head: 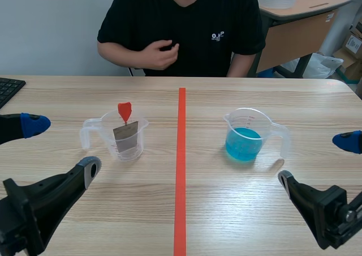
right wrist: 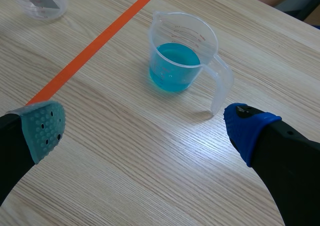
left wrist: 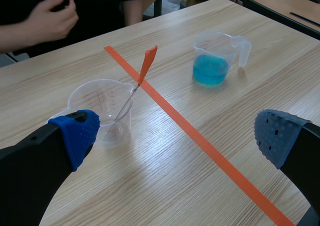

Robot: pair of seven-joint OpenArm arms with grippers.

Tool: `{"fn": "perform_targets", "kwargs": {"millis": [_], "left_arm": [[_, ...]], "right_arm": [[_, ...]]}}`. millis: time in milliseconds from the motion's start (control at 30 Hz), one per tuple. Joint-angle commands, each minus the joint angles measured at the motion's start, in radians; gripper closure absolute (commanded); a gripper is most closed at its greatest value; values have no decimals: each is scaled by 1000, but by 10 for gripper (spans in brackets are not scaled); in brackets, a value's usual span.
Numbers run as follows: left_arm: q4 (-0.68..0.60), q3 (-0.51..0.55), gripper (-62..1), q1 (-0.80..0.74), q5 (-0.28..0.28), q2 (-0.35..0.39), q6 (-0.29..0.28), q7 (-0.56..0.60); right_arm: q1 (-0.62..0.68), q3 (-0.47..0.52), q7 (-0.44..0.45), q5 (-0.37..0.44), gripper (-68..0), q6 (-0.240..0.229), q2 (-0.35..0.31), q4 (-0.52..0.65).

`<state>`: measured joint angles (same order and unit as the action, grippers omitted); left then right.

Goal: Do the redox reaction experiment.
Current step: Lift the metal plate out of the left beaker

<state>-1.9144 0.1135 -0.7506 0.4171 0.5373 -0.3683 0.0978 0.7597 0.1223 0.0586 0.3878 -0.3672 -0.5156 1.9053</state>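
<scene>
A clear beaker [head: 106, 132] stands left of the orange-red tape line. A grey metal strip [head: 126, 138] with a red-orange clip [head: 124, 111] leans inside it. In the left wrist view the same beaker [left wrist: 95, 98] sits just ahead of one finger, and the clip [left wrist: 148, 62] sticks out over its rim. A second beaker [head: 244, 136], part full of blue liquid [right wrist: 174, 70], stands right of the line. My left gripper [head: 61, 148] is open, raised and near the strip beaker. My right gripper [right wrist: 145, 128] is open, short of the blue beaker [right wrist: 181, 41], and holds nothing.
A person in a black shirt sits across the table with one hand [head: 161, 55] raised at the chest. A black keyboard [head: 8, 89] lies at the table's far left edge. Bare wood lies between the two beakers and in front of them.
</scene>
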Motion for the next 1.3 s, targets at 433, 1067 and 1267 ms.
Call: {"fn": "perform_targets", "kwargs": {"millis": [433,1067,1267], "left_arm": [[-9,5,-623,3,10,-5,-1,15],[111,130,-623,-42,9,-5,64,-42],[246,191,-623,-114,14,-5,75,-39]], "right_arm": [[-9,2,14,4,-679,0,-8,18],[-11,2,15,4,-679,0,-8,18],[-27,2,14,4,-679,0,-8,18]]}}
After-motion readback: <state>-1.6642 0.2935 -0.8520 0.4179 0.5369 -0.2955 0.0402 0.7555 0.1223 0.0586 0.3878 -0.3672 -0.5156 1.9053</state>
